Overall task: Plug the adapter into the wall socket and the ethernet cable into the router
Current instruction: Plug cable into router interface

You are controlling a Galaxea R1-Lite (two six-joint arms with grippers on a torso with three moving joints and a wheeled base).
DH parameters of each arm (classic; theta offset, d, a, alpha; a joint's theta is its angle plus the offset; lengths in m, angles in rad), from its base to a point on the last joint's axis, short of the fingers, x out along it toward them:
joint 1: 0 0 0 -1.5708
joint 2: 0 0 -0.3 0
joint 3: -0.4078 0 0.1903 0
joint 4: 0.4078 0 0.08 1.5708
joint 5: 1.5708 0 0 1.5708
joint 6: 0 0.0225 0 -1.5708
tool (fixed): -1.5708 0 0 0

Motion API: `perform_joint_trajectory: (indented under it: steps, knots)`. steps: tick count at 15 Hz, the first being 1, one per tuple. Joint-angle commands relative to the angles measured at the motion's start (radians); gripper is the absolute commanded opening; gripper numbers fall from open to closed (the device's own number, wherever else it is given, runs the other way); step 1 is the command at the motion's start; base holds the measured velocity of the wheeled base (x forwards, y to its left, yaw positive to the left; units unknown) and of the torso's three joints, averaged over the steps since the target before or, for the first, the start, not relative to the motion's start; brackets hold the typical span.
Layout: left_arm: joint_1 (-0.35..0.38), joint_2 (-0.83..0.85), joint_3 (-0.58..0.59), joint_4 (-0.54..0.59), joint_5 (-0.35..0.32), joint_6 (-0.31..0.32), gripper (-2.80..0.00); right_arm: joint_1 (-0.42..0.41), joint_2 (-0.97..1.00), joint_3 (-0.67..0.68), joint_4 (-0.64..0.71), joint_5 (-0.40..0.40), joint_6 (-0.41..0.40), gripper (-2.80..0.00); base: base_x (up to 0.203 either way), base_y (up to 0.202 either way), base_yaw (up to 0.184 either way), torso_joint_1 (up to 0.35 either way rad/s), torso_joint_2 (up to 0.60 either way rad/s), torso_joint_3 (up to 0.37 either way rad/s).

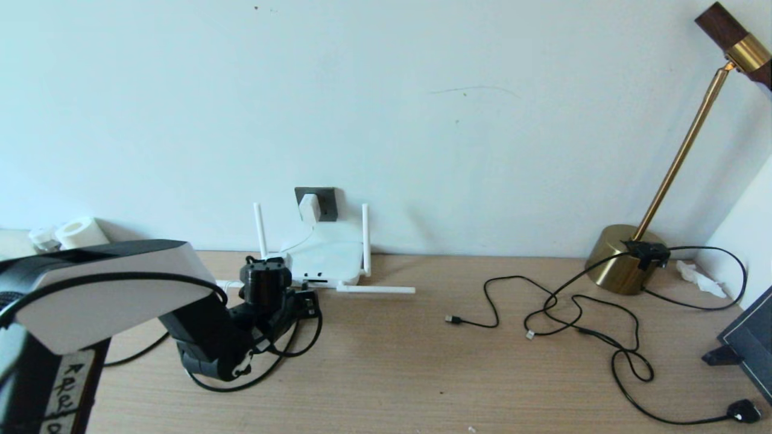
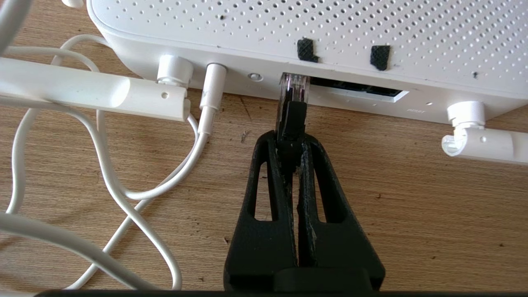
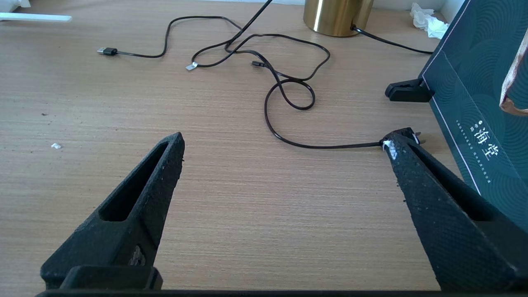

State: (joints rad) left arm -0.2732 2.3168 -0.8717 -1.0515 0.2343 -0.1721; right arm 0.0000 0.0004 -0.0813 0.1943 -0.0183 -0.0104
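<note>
The white adapter (image 1: 309,208) sits in the dark grey wall socket (image 1: 326,204) above the white router (image 1: 325,256); its thin white cord (image 2: 123,181) runs into the router's front. My left gripper (image 2: 291,138) is shut on the ethernet cable's connector (image 2: 293,111), whose clear tip (image 2: 293,87) is at the mouth of the router's dark port row (image 2: 354,87). In the head view the left gripper (image 1: 307,301) is just in front of the router, with the black cable (image 1: 283,355) looping under the arm. My right gripper (image 3: 284,140) hovers open over bare desk, holding nothing.
A brass lamp (image 1: 627,256) stands at the back right, with thin black cables (image 1: 579,313) and a black plug (image 1: 743,411) strewn in front of it. A dark box (image 3: 478,103) on a stand lies at the right edge. Two router antennas lie flat on the desk.
</note>
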Motion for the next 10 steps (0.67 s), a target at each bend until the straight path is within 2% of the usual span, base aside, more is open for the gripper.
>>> perform_joint_trajectory:
  steps: [1,10]
  knots:
    - [0.0,-0.005,0.0,-0.008,0.002,-0.001,-2.8,0.0,0.0,0.0,0.001,0.0,0.0,0.0,0.0,0.0,0.0,0.0,0.0,0.0]
    - [-0.001,-0.014,0.007,-0.009,0.004,0.0,-2.8,0.0,0.0,0.0,0.001,0.0,0.0,0.0,0.0,0.0,0.0,0.0,0.0,0.0]
